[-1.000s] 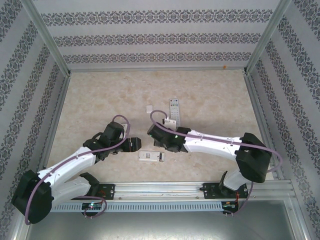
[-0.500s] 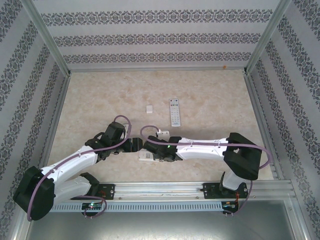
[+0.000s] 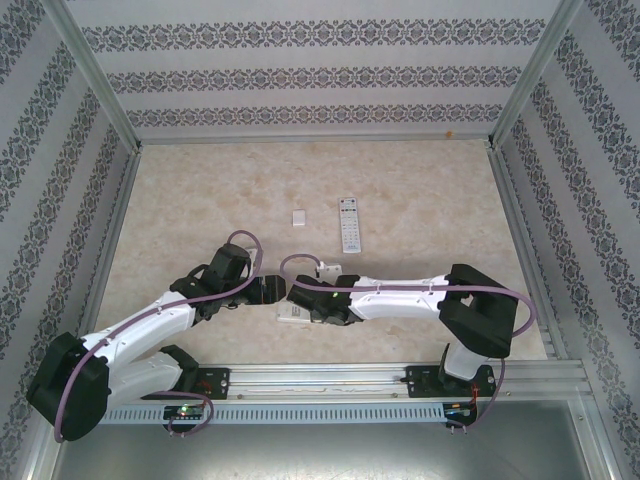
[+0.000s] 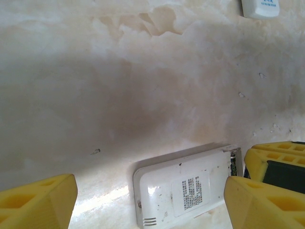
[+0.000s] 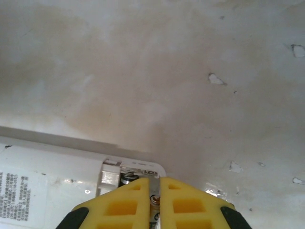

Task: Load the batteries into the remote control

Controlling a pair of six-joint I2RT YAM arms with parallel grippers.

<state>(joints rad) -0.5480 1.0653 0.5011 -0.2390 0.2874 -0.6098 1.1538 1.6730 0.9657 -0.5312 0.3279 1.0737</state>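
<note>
The right gripper [image 5: 153, 183] had swung over to the face-down white plastic remote control [image 5: 47, 176], pinching a copper-tipped battery [image 5: 153, 199] ready for insertion; the left gripper [image 4: 150, 202] gaped open.

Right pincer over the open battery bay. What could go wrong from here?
1. The battery sits pinched in the right pincer, whose fingers could hit the compartment rim before it seats.
2. The left pincer straddles the remote open, not clamping it, so a push could slide it.
</note>
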